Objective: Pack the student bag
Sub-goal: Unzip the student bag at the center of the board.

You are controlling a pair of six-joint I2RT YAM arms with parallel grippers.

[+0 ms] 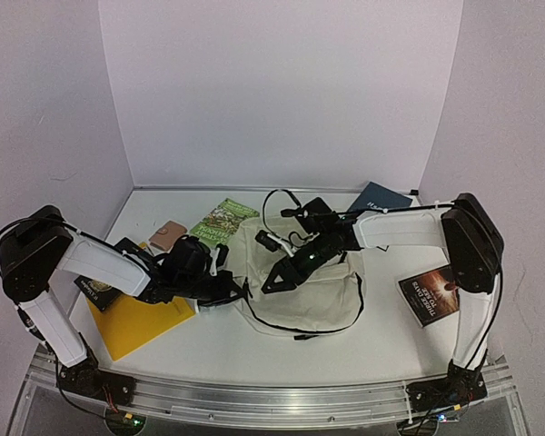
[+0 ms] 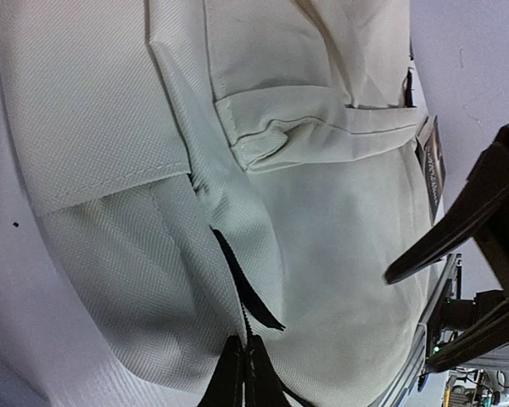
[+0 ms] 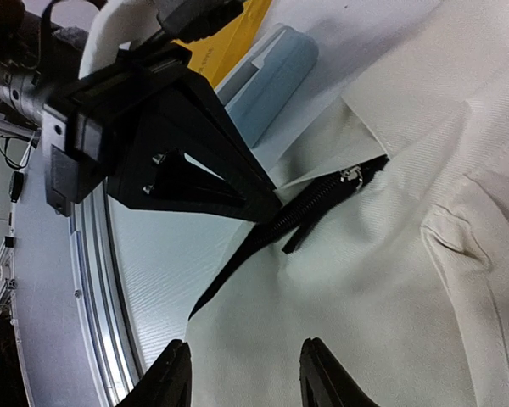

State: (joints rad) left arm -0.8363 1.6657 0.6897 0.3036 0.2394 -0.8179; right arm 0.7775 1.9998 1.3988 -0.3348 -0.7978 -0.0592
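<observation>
step in hand: opening the bag, not yet loading it. the large cream fabric student bag (image 1: 327, 302) lies flat at the centre of the white table (image 1: 381, 350), between the two arms. the left gripper (image 2: 244, 373) stands at the bag's left edge, its fingers pinched narrow on the black zipper (image 3: 322, 199). the right gripper (image 3: 246, 343) hangs just above the cream cloth beside that zipper, fingers spread wide and holding nothing.

the small metal zip slider (image 3: 352, 175) sits partway along the track. a dark slit shows below it, but how far the mouth is parted cannot be told.

judgement on next move: one gripper must pin the cloth while the other draws the slider along. the fabric is soft and will bunch unless held taut.

containers: the bag is the only one. its interior is hidden in all views, so contents cannot be told.

items lying outside on the table:
- a green paperback book (image 1: 222, 218)
- a dark blue book (image 1: 379, 197)
- a dark-covered book (image 1: 431, 295)
- a flat yellow folder (image 1: 136, 329)
- a small pink wallet (image 1: 168, 234)
</observation>
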